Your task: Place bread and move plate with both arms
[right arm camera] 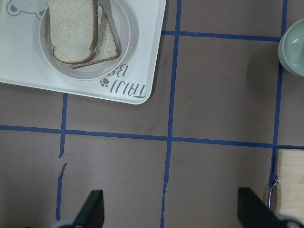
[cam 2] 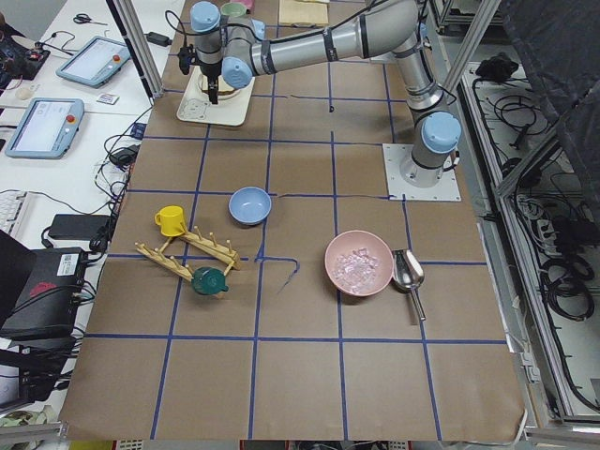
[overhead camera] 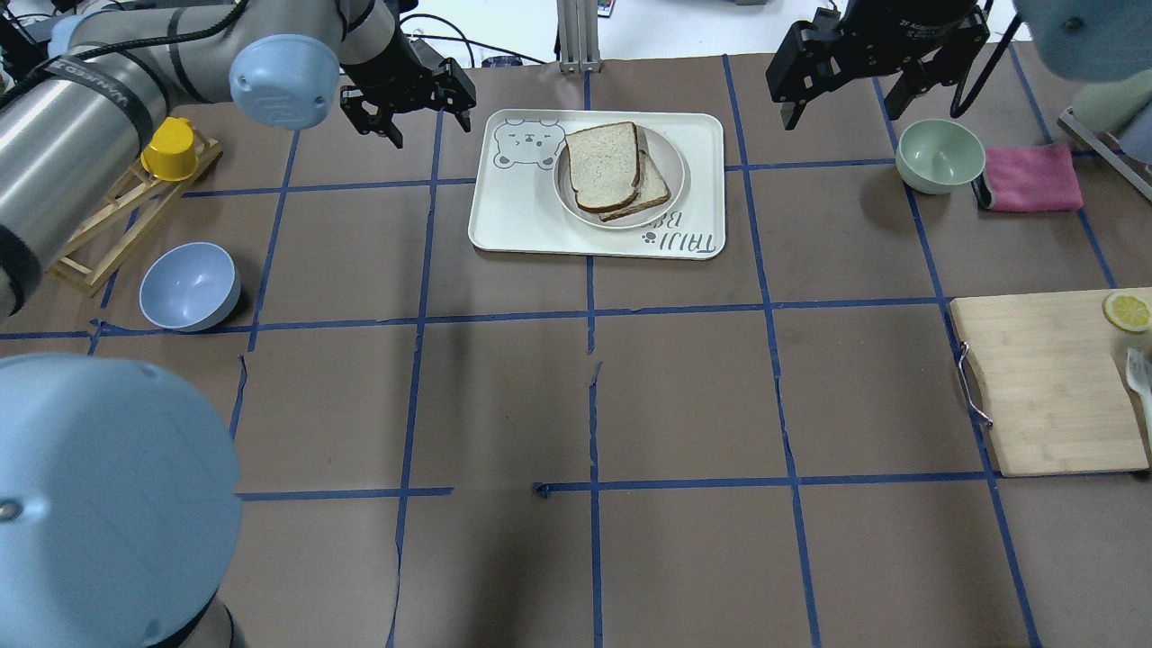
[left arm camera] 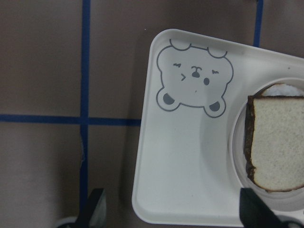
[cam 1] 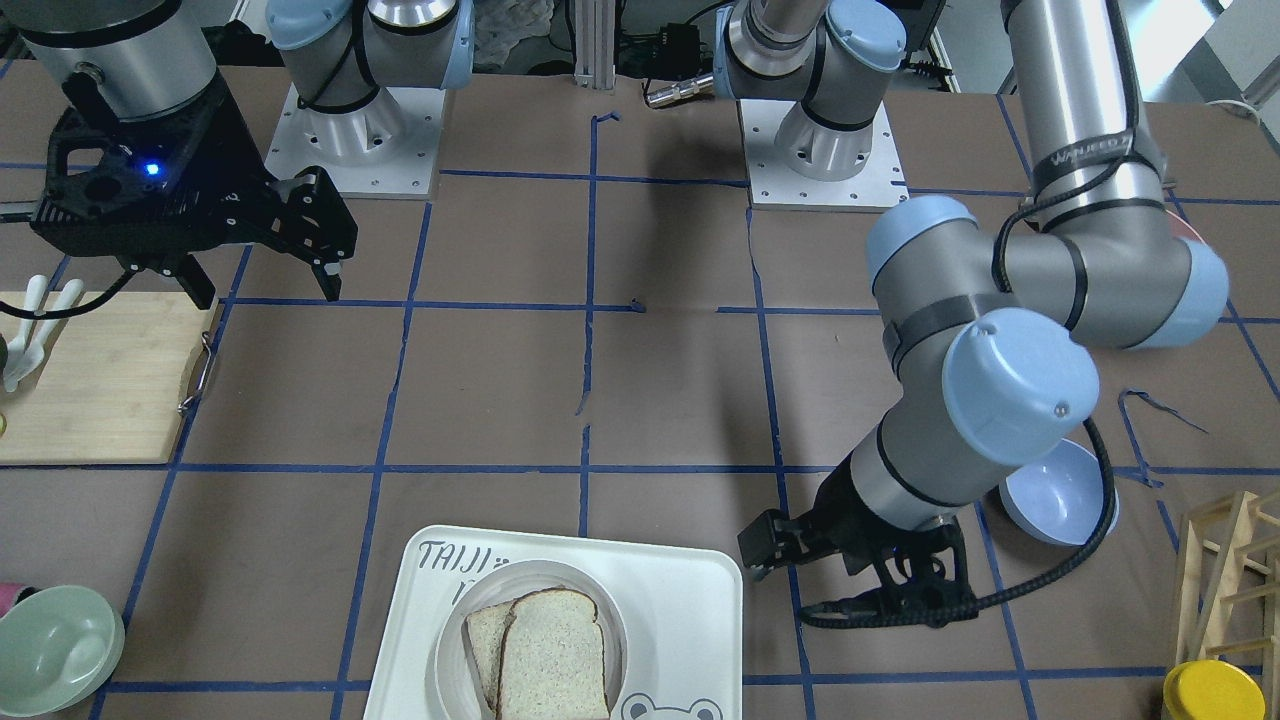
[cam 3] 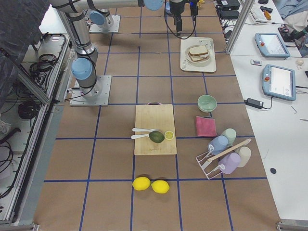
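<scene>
The bread (overhead camera: 603,166), a wheat slice with a dark crust, lies on top of a smaller slice (overhead camera: 655,191) on the round cream plate (overhead camera: 673,157). The plate sits on the "TAIJI BEAR" tray (overhead camera: 513,211). My left gripper (overhead camera: 409,97) is open and empty, above the table just left of the tray; its wrist view shows the bread (left arm camera: 278,142) and the plate's rim (left arm camera: 236,142). My right gripper (overhead camera: 841,106) is open and empty, to the right of the tray near the green bowl; its wrist view shows the bread (right arm camera: 71,28) and plate (right arm camera: 124,28).
A green bowl (overhead camera: 940,155) and pink cloth (overhead camera: 1030,177) lie right of the tray. A cutting board (overhead camera: 1048,382) with a lemon slice (overhead camera: 1127,311) is at the right edge. A blue bowl (overhead camera: 189,286) and a wooden rack (overhead camera: 108,238) with a yellow cup (overhead camera: 171,148) are at left.
</scene>
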{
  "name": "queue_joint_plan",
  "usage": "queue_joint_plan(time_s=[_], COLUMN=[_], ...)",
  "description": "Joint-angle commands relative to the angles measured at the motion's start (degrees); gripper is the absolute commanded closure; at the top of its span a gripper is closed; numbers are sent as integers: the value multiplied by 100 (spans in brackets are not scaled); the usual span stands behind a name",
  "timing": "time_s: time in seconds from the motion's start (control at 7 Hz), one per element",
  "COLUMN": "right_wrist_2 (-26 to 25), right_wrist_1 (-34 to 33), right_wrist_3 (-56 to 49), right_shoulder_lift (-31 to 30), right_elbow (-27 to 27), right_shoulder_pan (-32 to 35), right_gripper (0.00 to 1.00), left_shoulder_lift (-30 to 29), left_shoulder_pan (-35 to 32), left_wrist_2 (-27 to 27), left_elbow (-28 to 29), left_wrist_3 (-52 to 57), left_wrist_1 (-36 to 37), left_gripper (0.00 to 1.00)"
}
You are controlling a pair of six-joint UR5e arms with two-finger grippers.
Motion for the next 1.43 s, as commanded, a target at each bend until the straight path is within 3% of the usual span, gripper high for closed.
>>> queue_joint_plan(time_s=[0.0,0.14,0.29,0.43,0.86,1.29], right_wrist_2=[-4,-4,5,-4,5,-4], right_wrist_1=[0,0,0,-8,0,0], right_wrist_3=[0,0,0,0,0,0], right_shoulder_lift=[0,0,0,0,0,0], right_elbow=[0,0,0,0,0,0], right_shoulder_pan=[-1,-1,-1,-1,-1,-1], right_gripper=[0,0,0,0,0,0], left_shoulder_lift=[1120,1613,2026,2405,2917,2971], left_shoulder_pan=[77,77,77,86,86,68], left_wrist_2=[523,675,1024,1045,984,975], left_elbow=[-978,-1357,-1552,-1589,-1878,-1976], left_wrist_3=[-1,-1,-1,-1,34,61], left_wrist_1=[-351,-544,-1016,-1612,-1996,-1926], left_gripper=[0,0,0,0,0,0])
